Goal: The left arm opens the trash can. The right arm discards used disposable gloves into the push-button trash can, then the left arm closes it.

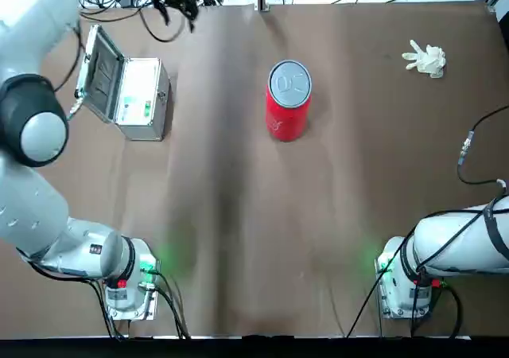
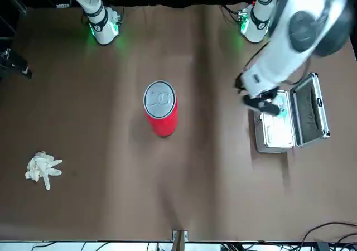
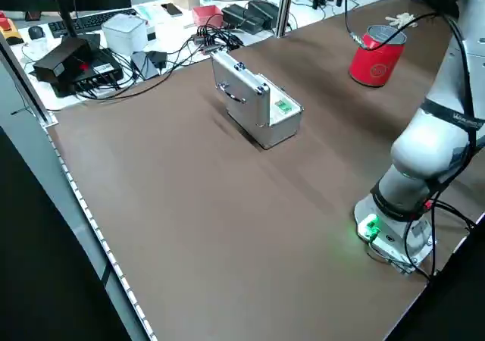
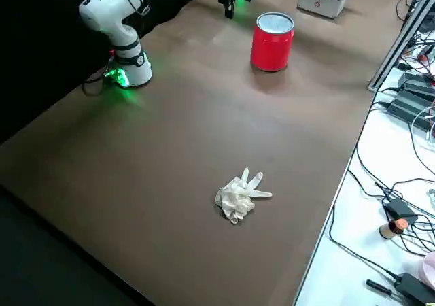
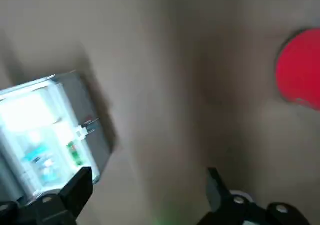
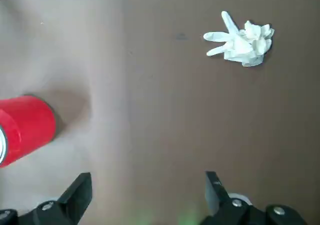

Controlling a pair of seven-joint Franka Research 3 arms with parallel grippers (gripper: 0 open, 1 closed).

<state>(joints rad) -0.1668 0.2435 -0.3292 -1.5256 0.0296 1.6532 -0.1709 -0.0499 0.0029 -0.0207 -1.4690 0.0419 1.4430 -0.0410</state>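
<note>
With its round grey lid closed, the small red cylindrical trash can [image 1: 288,118] stands upright on the brown tabletop [image 1: 238,239], well in from the edges. I see the crumpled whitish disposable gloves [image 1: 427,59] lying well apart to the can's right, nearer the far edge, bare surface between them. Left of the can, also with open room between, sits the open silver metal case [image 1: 141,97]. The black left gripper [image 5: 150,170] hangs on the can's left, wide open and empty; the black right gripper [image 6: 149,175] hovers off its right, spread wide too.
</note>
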